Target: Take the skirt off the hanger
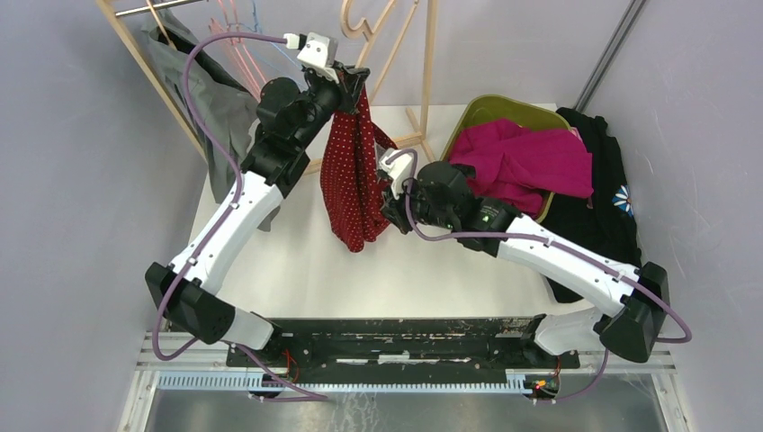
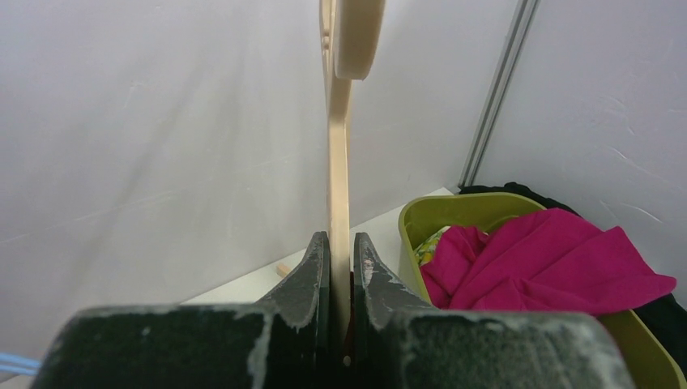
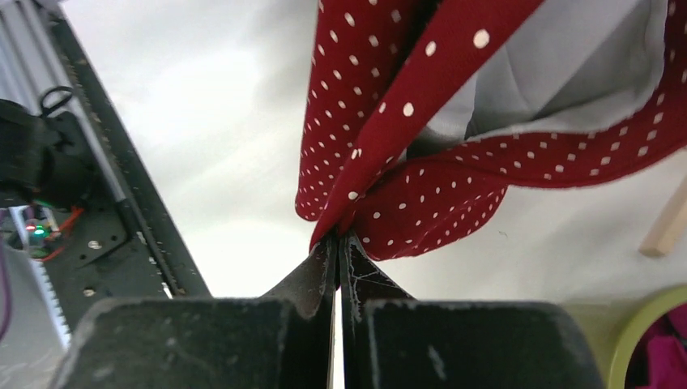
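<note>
- Top external view: we see the skirt, red with white dots, hanging in folds above the table, between the two arms, its lower end close to the tabletop.
- Its top runs up into the left gripper. The waistband is hidden behind those fingers, so we cannot make out how it is fastened.
- From the left wrist, the fingers are clenched on a pale wooden hanger, seen edge-on. Its upper part is cut off by the frame.
- The right gripper meets the skirt's right side, low down. From the right wrist, the jaws are pressed together, pinching a fold of dotted cloth at their tips.
- In that view the skirt's upper part runs out of frame. A pale grey surface shows between its folds, and we cannot tell whether that is lining or background.
- A green bin stands on the table to the right of the skirt, holding a crumpled magenta garment that spills over its rim.
- From the left wrist, a bit of patterned cloth shows under the magenta one, too small to name.
- A black garment with a flower print lies against the bin's right side, its lower end hidden by the right arm.
- At far left a grey garment hangs on a wooden rack, partly hidden by the left arm.
</note>
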Controlling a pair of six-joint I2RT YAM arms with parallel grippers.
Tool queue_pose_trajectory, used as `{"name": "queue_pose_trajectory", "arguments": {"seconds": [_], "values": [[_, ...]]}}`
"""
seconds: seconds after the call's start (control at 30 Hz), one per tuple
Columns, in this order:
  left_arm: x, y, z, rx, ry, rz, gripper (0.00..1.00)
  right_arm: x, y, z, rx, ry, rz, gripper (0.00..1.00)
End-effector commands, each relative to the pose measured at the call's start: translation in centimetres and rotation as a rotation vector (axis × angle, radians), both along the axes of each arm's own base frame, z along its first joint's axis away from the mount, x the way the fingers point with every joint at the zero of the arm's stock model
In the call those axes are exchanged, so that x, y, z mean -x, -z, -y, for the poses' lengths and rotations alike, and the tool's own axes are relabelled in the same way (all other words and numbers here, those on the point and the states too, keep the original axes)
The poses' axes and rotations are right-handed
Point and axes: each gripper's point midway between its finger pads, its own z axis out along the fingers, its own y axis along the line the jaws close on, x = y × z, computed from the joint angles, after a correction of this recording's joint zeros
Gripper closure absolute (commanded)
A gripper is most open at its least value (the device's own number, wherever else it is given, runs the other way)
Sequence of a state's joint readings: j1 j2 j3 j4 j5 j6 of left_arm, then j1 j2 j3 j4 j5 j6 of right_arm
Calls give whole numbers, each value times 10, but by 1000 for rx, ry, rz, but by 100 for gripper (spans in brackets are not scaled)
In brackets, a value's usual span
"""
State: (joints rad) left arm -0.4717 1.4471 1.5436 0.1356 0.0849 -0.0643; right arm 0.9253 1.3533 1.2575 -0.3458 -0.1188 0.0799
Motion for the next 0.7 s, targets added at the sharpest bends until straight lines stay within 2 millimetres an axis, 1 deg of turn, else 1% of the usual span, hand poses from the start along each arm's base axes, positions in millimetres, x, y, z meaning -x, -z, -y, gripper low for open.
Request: {"name": "queue_pose_trajectory", "arguments": {"seconds": [0.0,0.1,0.2,0.27,0.33,0.47,0.57,0.67], "values": [[56,-157,-66,287,-149,424,97,52,95,38,235,-64,-200,99],[65,-170,-75,283,-182,471,97,58,111,49,277,-63,-219,99],[73,-182,-88,285,-235,515,97,67,133,64,351,-77,-242,99],[82,-190,-97,288,-261,547,97,74,145,75,378,-77,-261,99],[89,-195,-104,291,-291,576,97,79,154,84,400,-72,-273,99],[94,-201,-114,288,-337,607,97,88,174,96,450,-83,-301,99],[98,-208,-117,280,-348,627,97,90,176,97,439,-77,-316,99],[107,-218,-119,290,-338,651,97,88,173,96,444,-79,-309,99]]}}
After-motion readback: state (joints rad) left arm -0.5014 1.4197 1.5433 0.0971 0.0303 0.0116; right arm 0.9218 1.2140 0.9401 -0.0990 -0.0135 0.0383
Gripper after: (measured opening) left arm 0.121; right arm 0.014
